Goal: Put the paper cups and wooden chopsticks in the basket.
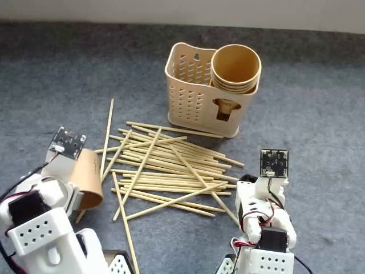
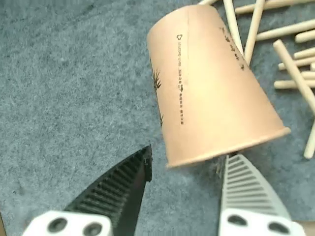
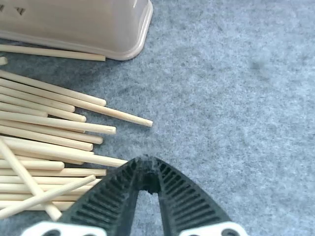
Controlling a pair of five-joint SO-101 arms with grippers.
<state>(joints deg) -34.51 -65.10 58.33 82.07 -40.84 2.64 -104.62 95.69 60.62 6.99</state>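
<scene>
High view, basket: you had the basket [image 1: 197,94] standing at upper centre, with stacked cups [image 1: 235,67] in its right end.
High view, chopsticks: the chopsticks [image 1: 165,171] lay scattered mid-frame on the grey cloth [image 1: 319,114].
High view, loose cup: a loose cup [image 1: 88,178] lay on its side at lower left.
Left wrist, left gripper: your left gripper [image 2: 188,157] was spread wide, with the rim of the loose cup [image 2: 211,88] between its fingers and nothing clamped.
Right wrist, right gripper: your right gripper [image 3: 146,164] was clenched on nothing, just beside the chopsticks' [image 3: 49,142] ends.
</scene>
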